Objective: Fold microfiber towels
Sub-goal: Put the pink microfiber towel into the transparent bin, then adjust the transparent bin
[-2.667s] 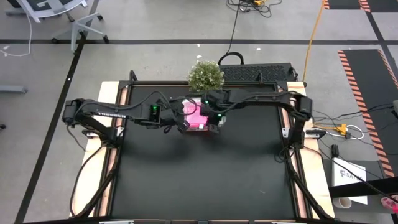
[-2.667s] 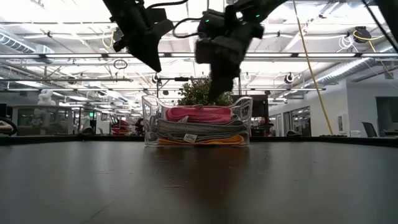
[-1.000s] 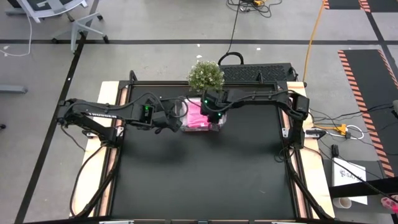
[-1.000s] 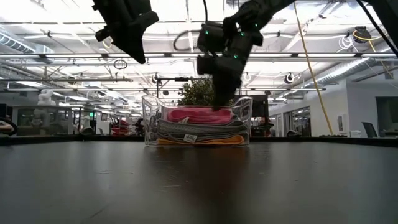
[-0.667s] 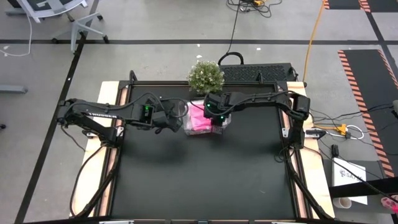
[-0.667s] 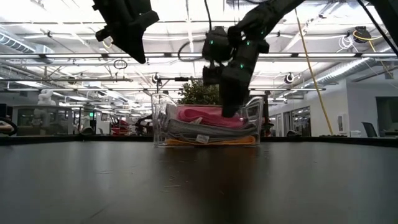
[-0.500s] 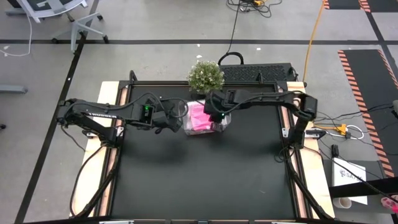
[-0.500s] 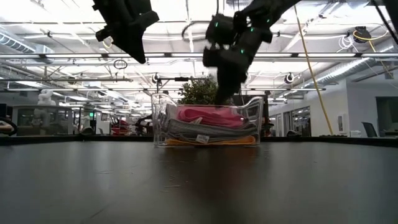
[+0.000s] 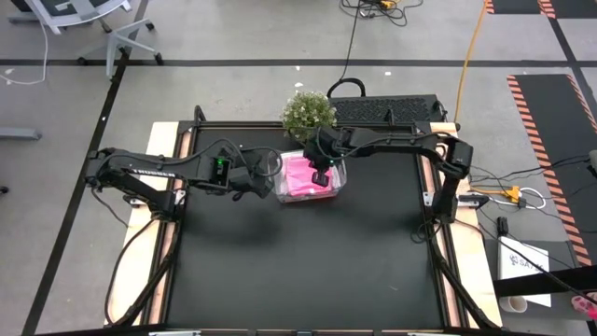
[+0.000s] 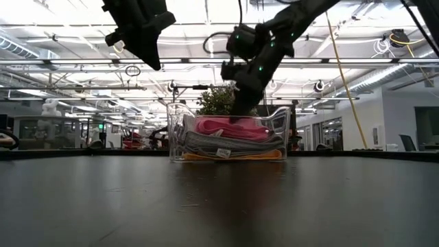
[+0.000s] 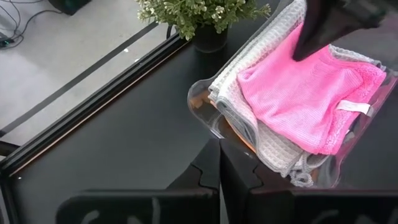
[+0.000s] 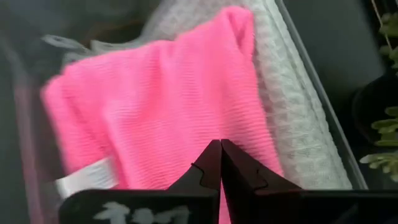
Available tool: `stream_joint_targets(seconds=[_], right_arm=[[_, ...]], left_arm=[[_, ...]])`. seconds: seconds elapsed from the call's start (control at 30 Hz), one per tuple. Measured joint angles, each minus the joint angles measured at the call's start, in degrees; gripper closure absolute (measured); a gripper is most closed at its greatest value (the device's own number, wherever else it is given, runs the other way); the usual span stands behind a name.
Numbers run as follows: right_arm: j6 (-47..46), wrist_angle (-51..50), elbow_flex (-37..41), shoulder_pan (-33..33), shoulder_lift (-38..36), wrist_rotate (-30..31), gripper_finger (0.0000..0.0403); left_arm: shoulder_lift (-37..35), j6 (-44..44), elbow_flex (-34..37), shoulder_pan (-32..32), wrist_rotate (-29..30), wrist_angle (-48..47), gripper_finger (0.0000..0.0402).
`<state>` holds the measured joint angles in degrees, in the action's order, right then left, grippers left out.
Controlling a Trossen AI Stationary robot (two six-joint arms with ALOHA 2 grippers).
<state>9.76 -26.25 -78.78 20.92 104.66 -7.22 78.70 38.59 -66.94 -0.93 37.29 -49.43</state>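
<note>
Black table (image 9: 308, 261), pink towel (image 12: 161, 106) under right hand (image 12: 220, 146)

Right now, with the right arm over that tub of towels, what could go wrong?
The right gripper is shut just above the pink towel, so pressing down could shove the clear tub instead of grasping. The tub may slide again toward the potted plant close behind it. Lifting the pink towel might drag the grey towel beneath it out too. The left gripper waits shut beside the tub.
</note>
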Motion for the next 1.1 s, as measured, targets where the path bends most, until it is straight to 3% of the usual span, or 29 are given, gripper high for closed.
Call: stream_joint_targets(seconds=[0.3, 0.53, 0.7, 0.8, 0.93, 1.1], right_arm=[[-0.74, 3.38, 0.04, 2.62, 0.63, 0.00, 0.0403], [-3.28, -8.50, 0.00, 0.78, -8.54, 0.06, 0.0403], [-5.06, -20.37, 0.14, -0.43, -14.13, 8.14, 0.0403], [-7.00, -24.62, 3.48, -0.36, -17.37, 11.71, 0.0403], [-10.61, -24.72, 11.87, 0.20, -22.76, 11.85, 0.0403], [-15.61, -15.55, 25.13, 0.25, -28.49, 11.70, 0.0403]], left_arm=[[0.00, 0.77, 0.00, -0.05, -1.40, -0.14, 0.0390], [0.00, 3.87, 0.00, -0.33, -3.14, -3.62, 0.0398], [1.09, 10.61, 3.89, -0.06, -4.35, -7.02, 0.0399], [0.92, 12.57, 8.35, -0.06, -6.62, -1.03, 0.0399], [1.01, 13.20, 13.93, 0.70, -7.41, 7.62, 0.0400], [0.98, 9.98, 19.01, 3.61, -8.27, 17.30, 0.0400]])
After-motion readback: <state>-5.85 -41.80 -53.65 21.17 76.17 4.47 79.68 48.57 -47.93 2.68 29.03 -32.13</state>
